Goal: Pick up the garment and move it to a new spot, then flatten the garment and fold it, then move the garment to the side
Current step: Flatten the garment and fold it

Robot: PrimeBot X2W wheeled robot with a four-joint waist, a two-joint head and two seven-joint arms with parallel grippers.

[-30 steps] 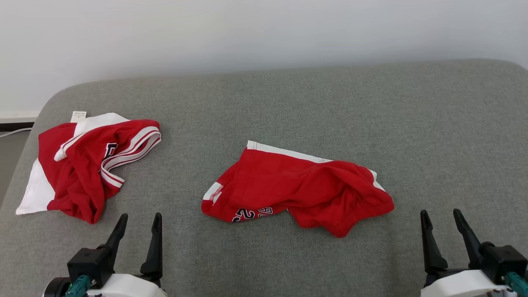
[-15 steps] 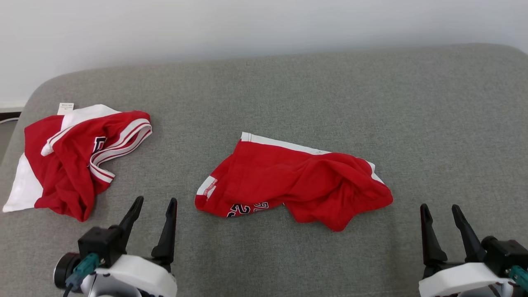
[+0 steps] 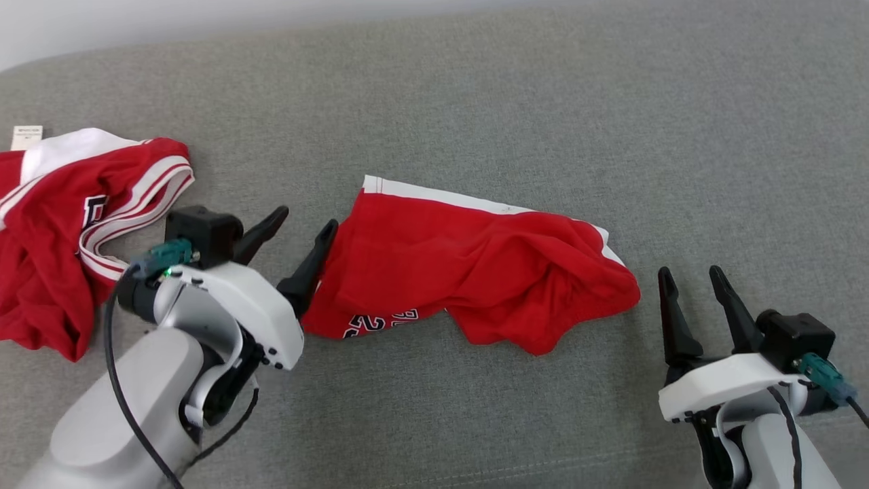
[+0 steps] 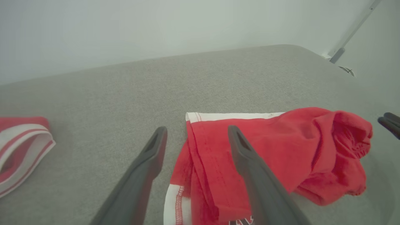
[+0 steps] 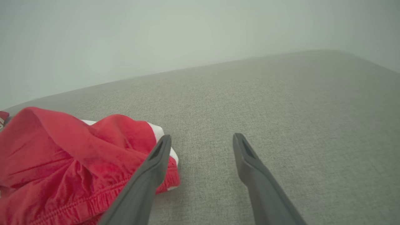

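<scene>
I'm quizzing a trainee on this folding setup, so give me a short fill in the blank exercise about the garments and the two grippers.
1. The left gripper is at the middle garment's ____ end.
2. Its jaws and the right gripper's both stand ____.
3. The other garment, further left, is red with ____ trim.
4. Both garments lie on a ____ fabric surface.
Missing words: left; open; white; grey.

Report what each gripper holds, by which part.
Nothing is held: left gripper open at the left edge of the middle red garment, right gripper open too.
</scene>
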